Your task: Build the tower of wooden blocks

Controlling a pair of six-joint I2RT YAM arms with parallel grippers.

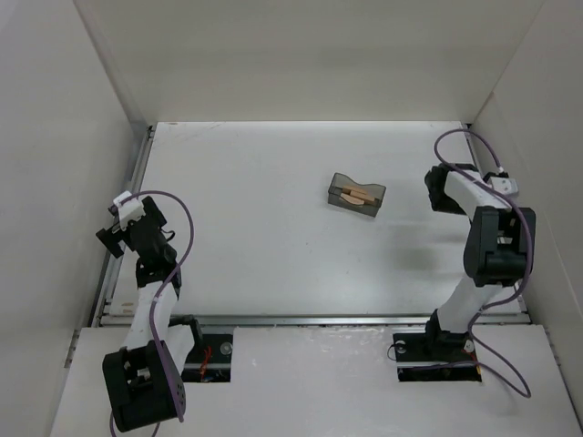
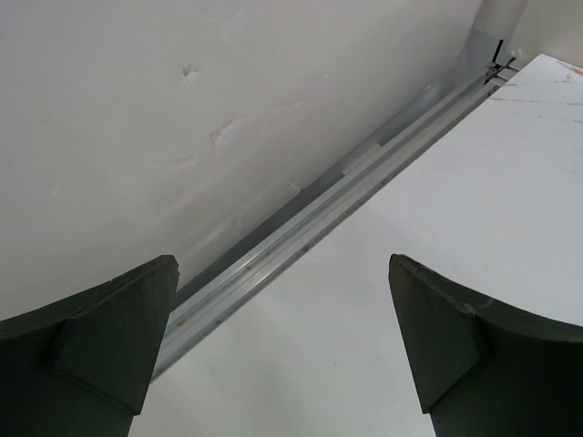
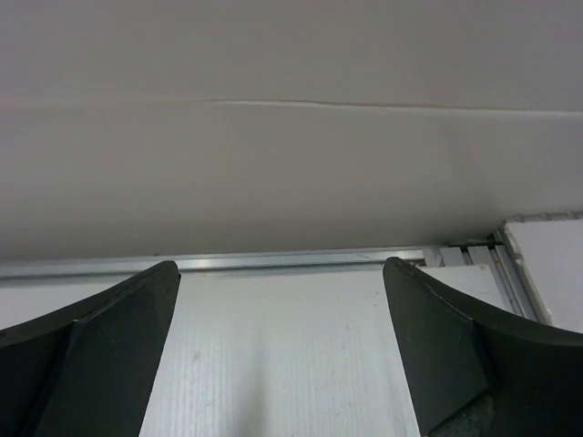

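Note:
Several light-tan wooden blocks [image 1: 358, 194] lie loose inside a translucent dark grey plastic container [image 1: 335, 189] right of the table's middle; no tower stands. My left gripper [image 1: 113, 228] hovers at the table's left edge, far from the blocks. In the left wrist view it [image 2: 282, 264] is open and empty and faces the left wall. My right gripper [image 1: 439, 184] is to the right of the container, apart from it. In the right wrist view it [image 3: 281, 266] is open and empty and faces the right wall. The blocks show in neither wrist view.
White walls enclose the table on the left, back and right. A metal rail [image 2: 301, 232] runs along the foot of the left wall, another rail [image 3: 273, 262] along the right wall. The white table surface [image 1: 255, 237] spreads between the arms.

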